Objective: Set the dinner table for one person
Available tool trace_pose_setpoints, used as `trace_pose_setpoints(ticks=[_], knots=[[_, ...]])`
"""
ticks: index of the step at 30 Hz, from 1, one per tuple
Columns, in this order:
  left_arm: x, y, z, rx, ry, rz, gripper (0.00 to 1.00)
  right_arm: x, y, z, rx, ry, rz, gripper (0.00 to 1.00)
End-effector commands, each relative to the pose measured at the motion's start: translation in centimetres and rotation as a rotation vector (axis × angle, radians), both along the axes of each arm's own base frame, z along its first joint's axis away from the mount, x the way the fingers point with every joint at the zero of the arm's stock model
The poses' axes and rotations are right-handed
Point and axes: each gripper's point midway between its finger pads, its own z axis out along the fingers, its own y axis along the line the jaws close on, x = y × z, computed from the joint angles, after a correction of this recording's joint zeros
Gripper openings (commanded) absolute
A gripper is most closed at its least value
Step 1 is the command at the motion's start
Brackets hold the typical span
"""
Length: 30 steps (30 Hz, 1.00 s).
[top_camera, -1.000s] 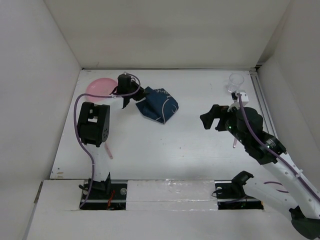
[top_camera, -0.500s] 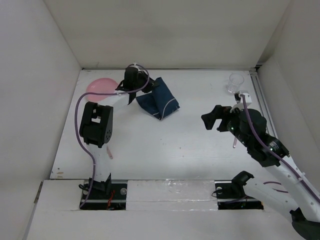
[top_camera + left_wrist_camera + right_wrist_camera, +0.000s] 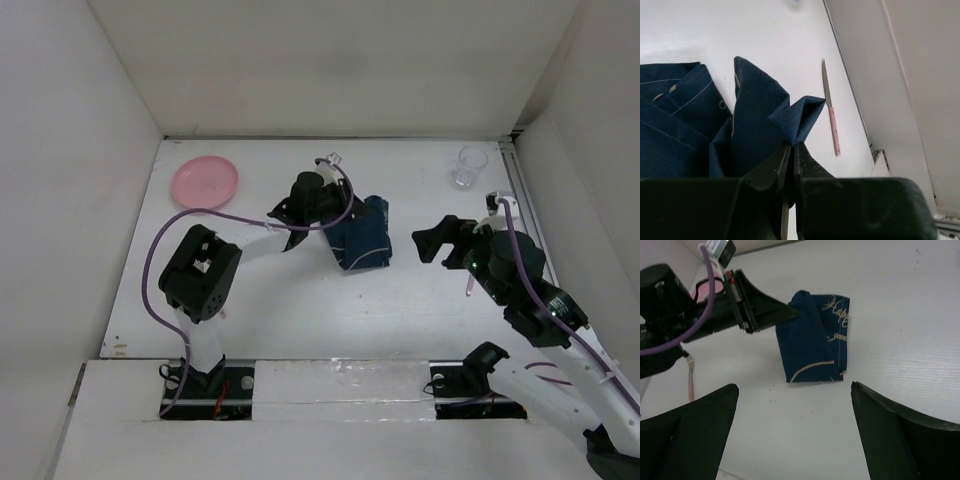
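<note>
The left gripper (image 3: 791, 150) is clamping the crumpled placemat (image 3: 362, 235) at the middle of the table (image 3: 300, 310); the right gripper (image 3: 437, 245) is hovering, jaws apart, empty. Plate (image 3: 205, 182), glass (image 3: 470, 167) and knife (image 3: 832, 127) are lying unplaced, so setting is barely beginning.

A dark-blue cloth placemat (image 3: 362, 240) with pale outlines lies bunched and folded near the middle of the top view. A pink plate (image 3: 205, 182) sits upper left, a clear glass (image 3: 470, 167) upper right. In the left wrist view a pink-handled knife (image 3: 830, 112) lies right of centre, apart from the cloth.
</note>
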Motion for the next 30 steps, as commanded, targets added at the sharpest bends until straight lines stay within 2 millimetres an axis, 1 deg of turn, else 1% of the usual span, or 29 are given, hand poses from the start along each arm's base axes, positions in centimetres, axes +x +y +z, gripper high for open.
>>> trace_pose_setpoints(ticks=[1,2,4,5,6,7,8,9,10,11,12,13,15,16,17,18,19,20,21,22,23,24,25,26,27,28,29,30], knots=[[-2.6,-0.7,2.7,-0.047,-0.114,-0.053,0.01,0.2,-1.5,0.7,0.039,-0.022,-0.097,1.0],[-4.3,-0.9,2.1,-0.047,-0.098,-0.074,0.01,0.3,-1.9,0.5,0.038,-0.014,-0.123,1.0],[-5.8,-1.1,2.1,-0.045,-0.106,-0.074,0.01,0.2,-2.1,0.7,0.054,-0.019,-0.137,1.0],[-7.6,-1.7,3.0,-0.056,-0.123,-0.095,0.01,0.1,-2.4,0.9,0.058,-0.027,-0.146,1.0],[-8.8,-1.7,2.1,-0.033,-0.119,-0.102,0.01,0.1,-2.4,0.9,0.058,-0.027,-0.146,1.0],[-9.7,-1.8,2.1,-0.026,-0.131,-0.104,0.01,0.0,-2.4,1.0,0.074,-0.033,-0.148,1.0],[-10.1,-1.8,1.9,-0.001,-0.148,-0.068,0.01,0.0,-2.4,1.0,0.074,-0.033,-0.148,1.0],[-12.1,-2.3,2.4,0.005,-0.165,-0.082,0.0,0.1,-2.3,1.2,0.08,-0.04,-0.147,1.0],[-12.5,-2.2,2.5,0.013,-0.172,-0.06,0.0,0.2,-2.3,0.9,0.08,-0.04,-0.147,1.0],[-12.2,-2.0,2.6,0.032,-0.177,-0.01,0.0,0.2,-2.3,0.9,0.08,-0.04,-0.147,1.0],[-12.4,-1.7,2.3,0.048,-0.165,-0.011,0.0,0.2,-2.1,0.9,0.09,-0.036,-0.139,1.0],[-12.3,-1.8,3.4,0.03,-0.179,-0.009,0.0,0.4,-1.9,0.9,0.088,-0.033,-0.139,1.0],[-10.8,-0.8,3.1,0.075,-0.155,0.044,0.0,0.6,-1.5,0.4,0.092,-0.021,-0.133,1.0],[-8.5,-0.3,4.1,0.081,-0.172,0.083,0.0,0.6,-1.2,0.7,0.102,-0.028,-0.119,1.0],[-7.4,0.3,3.7,0.11,-0.148,0.105,0.0,0.7,-1.1,0.5,0.102,-0.028,-0.119,1.0],[-5.5,0.6,4.6,0.106,-0.17,0.133,0.0,0.8,-1.1,0.7,0.109,-0.036,-0.118,1.0],[-2.6,2.1,2.8,0.156,-0.129,0.172,0.0,0.7,-0.9,0.7,0.111,-0.034,-0.108,1.0],[0.2,2.3,5.7,0.123,-0.157,0.205,0.0,0.9,-0.7,0.8,0.113,-0.036,-0.108,1.0],[2.0,2.6,6.1,0.116,-0.142,0.196,0.0,1.0,-0.7,1.0,0.118,-0.043,-0.108,1.0],[3.8,3.4,6.2,0.126,-0.119,0.208,0.0,1.0,-0.7,1.0,0.118,-0.044,-0.108,1.0],[8.9,5.3,8.5,0.106,-0.141,0.28,0.0,1.2,-0.5,1.0,0.118,-0.044,-0.108,1.0],[11.0,6.3,9.7,0.106,-0.153,0.303,0.0,1.4,-0.4,0.8,0.113,-0.036,-0.108,1.0],[12.9,6.9,11.3,0.119,-0.197,0.291,0.0,1.2,-0.3,1.4,0.113,-0.05,-0.092,1.0],[15.7,8.8,8.5,0.188,-0.133,0.312,0.0,1.4,-0.2,1.8,0.115,-0.052,-0.091,1.0],[17.9,8.8,16.8,0.123,-0.291,0.312,0.0,1.4,-0.2,1.8,0.104,-0.056,-0.089,1.0],[18.5,8.7,18.8,0.118,-0.337,0.26,0.0,1.3,-0.1,1.9,0.1,-0.048,-0.08,1.0],[18.8,9.1,19.4,0.153,-0.352,0.229,0.0,1.3,-0.2,1.7,0.086,-0.044,-0.078,1.0],[19.6,9.4,23.5,0.106,-0.467,0.221,0.0,1.2,-0.2,2.1,0.092,-0.051,-0.078,1.0]])
